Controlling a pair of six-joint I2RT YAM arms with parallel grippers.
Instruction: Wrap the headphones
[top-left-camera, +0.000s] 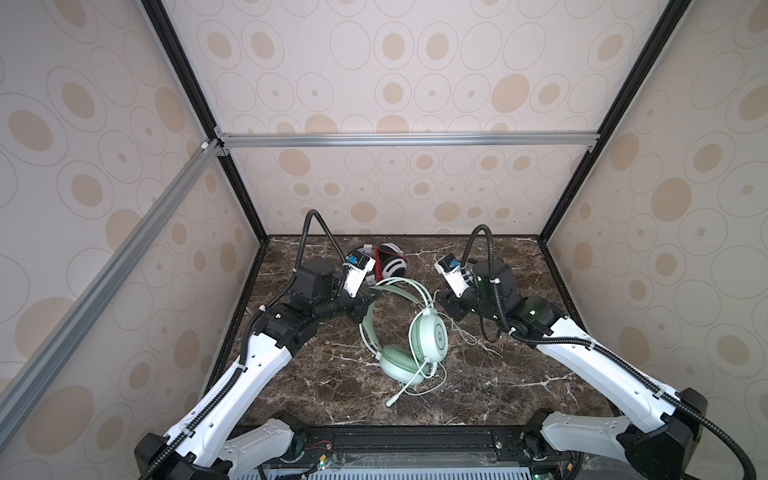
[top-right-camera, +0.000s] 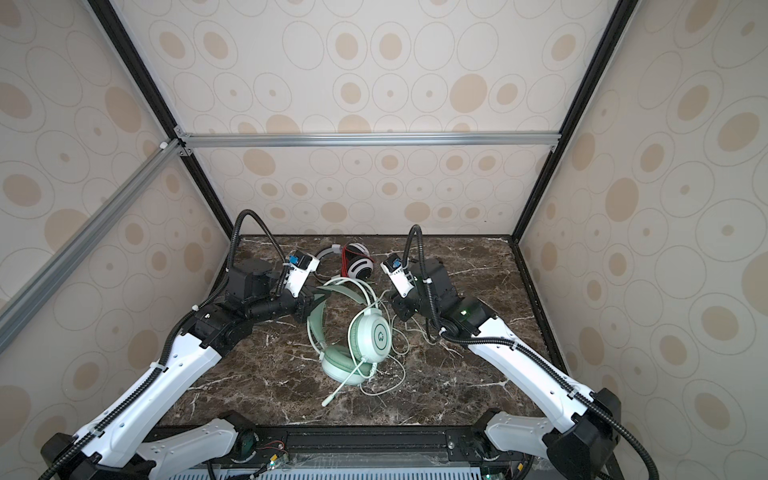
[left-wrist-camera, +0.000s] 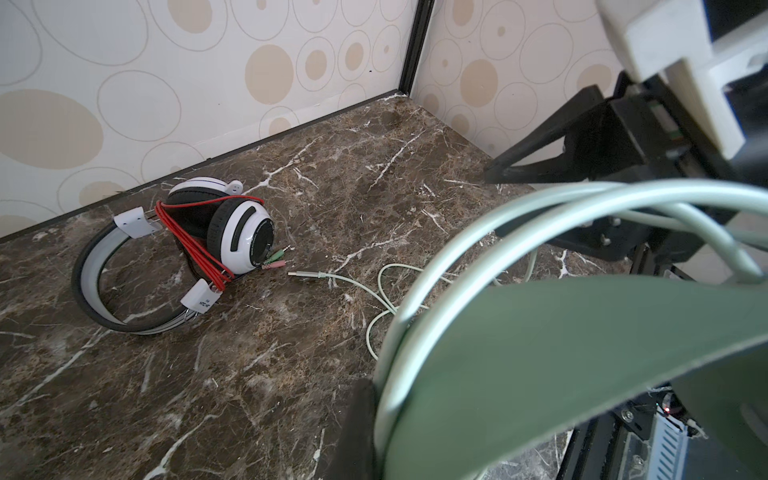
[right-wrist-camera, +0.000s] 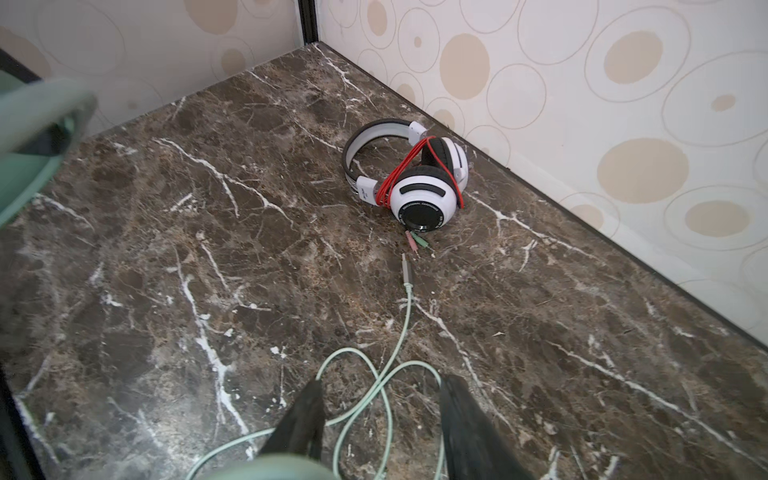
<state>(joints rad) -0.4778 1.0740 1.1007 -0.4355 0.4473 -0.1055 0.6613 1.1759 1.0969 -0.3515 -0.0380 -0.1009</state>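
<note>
On table (top-left-camera: 316, 374): left tool (top-left-camera: 366, 307) clenched on mint headset (top-left-camera: 430, 336) (contact mostly hidden); right tool (right-wrist-camera: 382, 384) released, astride green cord (right-wrist-camera: 409, 316).

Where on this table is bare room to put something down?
Bare: the near strip of the table between the green headphones and the front rail, and the far right corner beyond the right gripper. Crowded: the middle, with the green cord loops, and around the white headphones.

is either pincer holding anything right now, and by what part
The left pincer is shut on the mint-green headset, at its headband. The right pincer is open over the green cord, holding nothing.
</note>
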